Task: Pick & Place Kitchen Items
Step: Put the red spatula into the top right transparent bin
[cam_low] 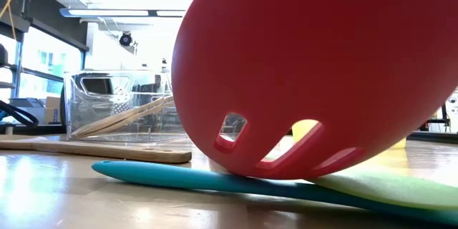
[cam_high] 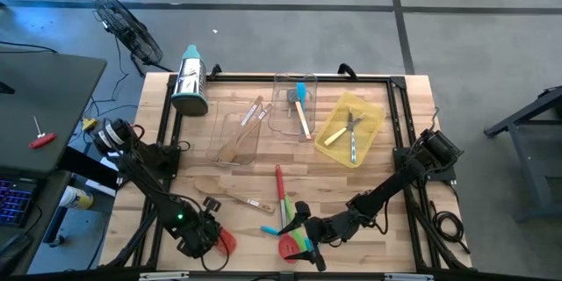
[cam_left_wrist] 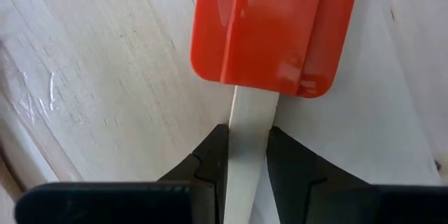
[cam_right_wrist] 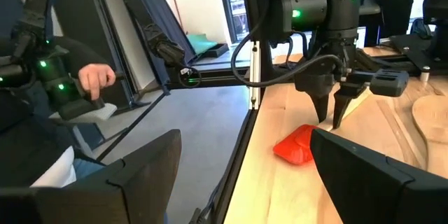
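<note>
Left gripper [cam_left_wrist: 246,164] we found clamped on red spatula [cam_left_wrist: 274,28] handle, lower left of tabletop [cam_high: 386,154]; right gripper [cam_high: 303,237] apart, lower centre.

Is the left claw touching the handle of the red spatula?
Touching. In the left wrist view, the left claw has both fingers pressed against the pale handle of the red spatula, with no gap on either side.

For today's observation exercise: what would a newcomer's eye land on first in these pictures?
First, the left gripper at the table's near left edge, shut on the pale handle of a red spatula. Next, the bright yellow tray holding cutlery at the far right, and the open right gripper over a colourful spatula pile.
</note>
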You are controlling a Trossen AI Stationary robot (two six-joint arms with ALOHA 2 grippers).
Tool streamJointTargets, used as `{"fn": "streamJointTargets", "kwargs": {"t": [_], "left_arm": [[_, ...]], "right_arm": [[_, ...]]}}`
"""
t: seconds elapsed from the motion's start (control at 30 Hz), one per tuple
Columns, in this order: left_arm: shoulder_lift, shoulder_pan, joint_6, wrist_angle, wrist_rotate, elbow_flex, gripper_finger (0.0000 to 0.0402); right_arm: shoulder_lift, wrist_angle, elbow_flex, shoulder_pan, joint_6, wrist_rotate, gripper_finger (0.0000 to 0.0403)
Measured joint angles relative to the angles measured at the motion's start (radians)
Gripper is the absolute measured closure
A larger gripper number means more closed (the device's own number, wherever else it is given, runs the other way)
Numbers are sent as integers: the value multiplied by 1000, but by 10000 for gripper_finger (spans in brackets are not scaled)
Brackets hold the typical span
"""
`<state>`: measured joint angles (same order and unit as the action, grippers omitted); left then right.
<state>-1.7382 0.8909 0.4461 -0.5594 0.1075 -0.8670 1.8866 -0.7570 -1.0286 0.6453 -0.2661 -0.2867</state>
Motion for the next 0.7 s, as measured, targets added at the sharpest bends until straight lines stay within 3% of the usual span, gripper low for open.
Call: {"fn": "streamJointTargets", "kwargs": {"t": [0.37, 0.7], "left_arm": [[3, 0, 20, -26, 11, -32, 332], [3, 0, 31, -23, 22, -34, 332]], "right_arm": [[0, 20, 0, 0, -9, -2, 93], [42, 81, 0, -69, -344, 26, 93]]}}
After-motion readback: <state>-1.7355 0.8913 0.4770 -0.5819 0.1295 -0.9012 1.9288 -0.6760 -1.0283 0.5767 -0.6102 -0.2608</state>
